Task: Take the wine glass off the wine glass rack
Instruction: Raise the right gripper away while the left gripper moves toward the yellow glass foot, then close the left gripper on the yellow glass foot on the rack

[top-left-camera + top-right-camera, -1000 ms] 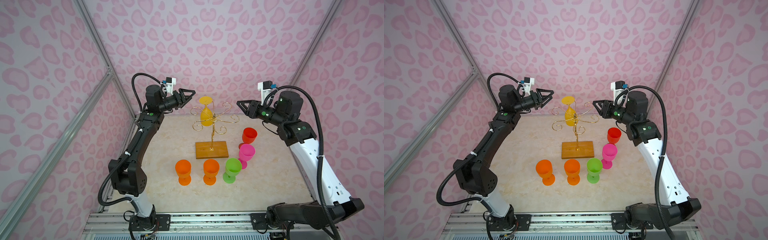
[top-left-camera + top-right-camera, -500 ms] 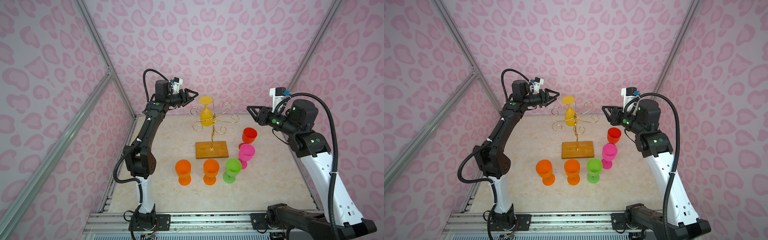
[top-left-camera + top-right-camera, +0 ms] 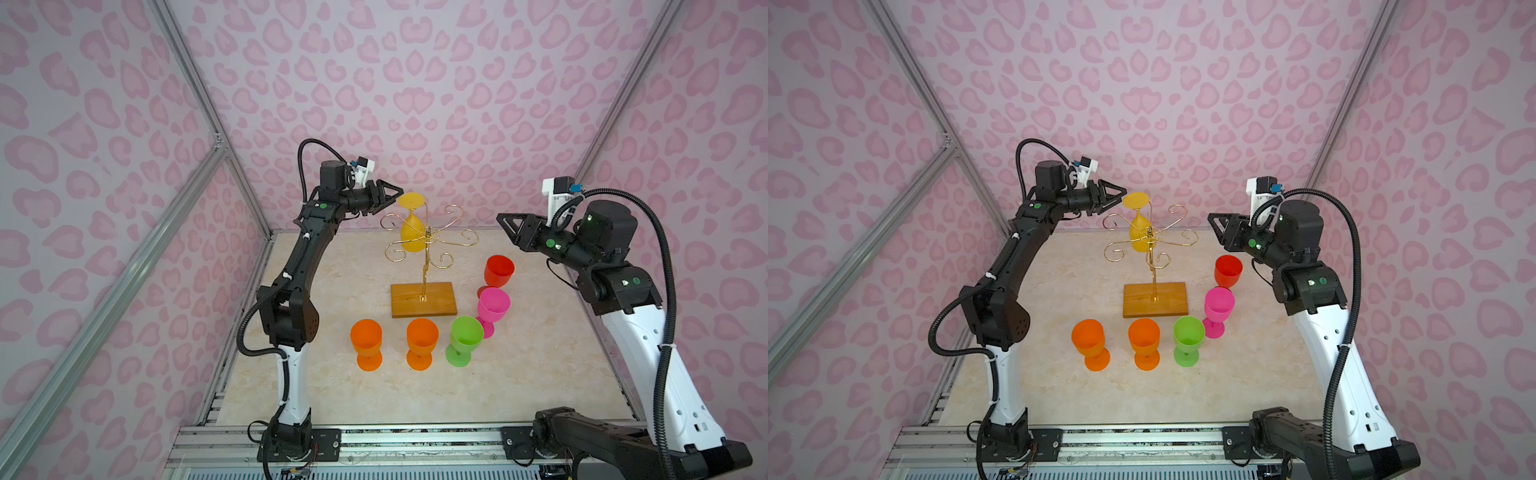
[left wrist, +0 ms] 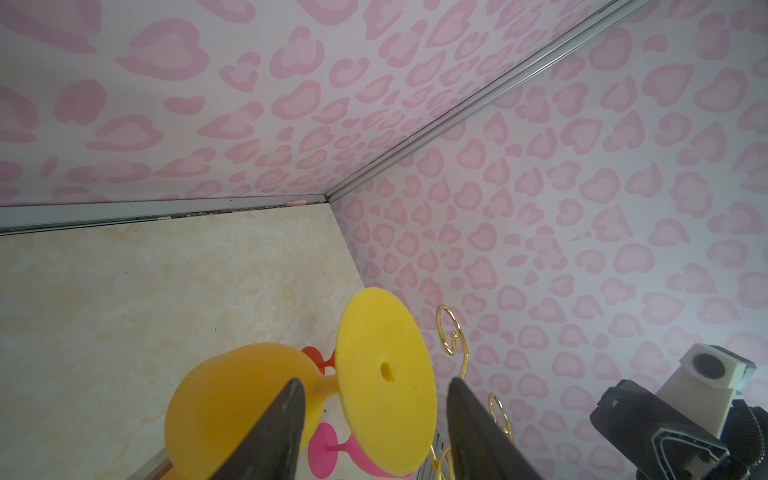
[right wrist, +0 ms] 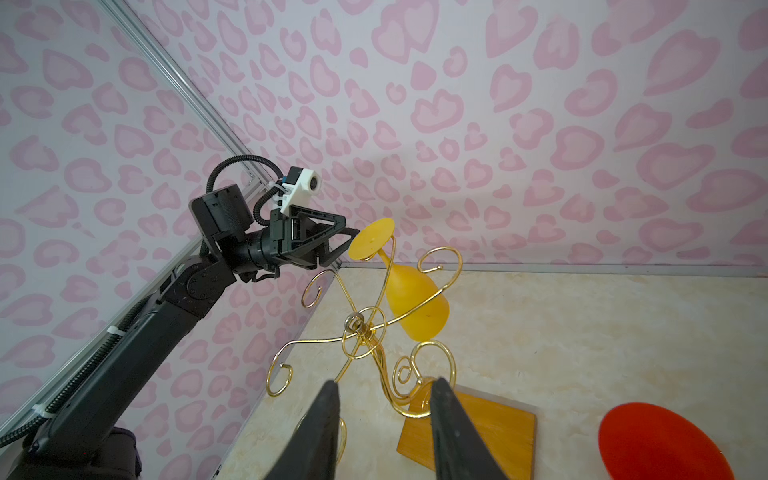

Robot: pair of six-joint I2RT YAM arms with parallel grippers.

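- Left hand (image 3: 395, 195) has pushed forward over the last second. It was short of the wine glass rack (image 3: 423, 299); its fingertips are now level with the foot of the yellow wine glass (image 3: 412, 241).
- The wine glass hangs upside down on one curled wire arm, foot disc uppermost, directly ahead of the left hand. In the left wrist view, disc and stem sit between the fingers (image 4: 286, 419).
- Left hand: gap narrowed a little, fingers still apart, no grip. Contact with the disc edge: cannot tell.
- Right hand (image 3: 505, 219) has drawn back, well apart from the rack; fingers partly spread, empty.
- Judgement: approach nearly finished; next comes closing on the stem, then sliding the glass out along the wire.
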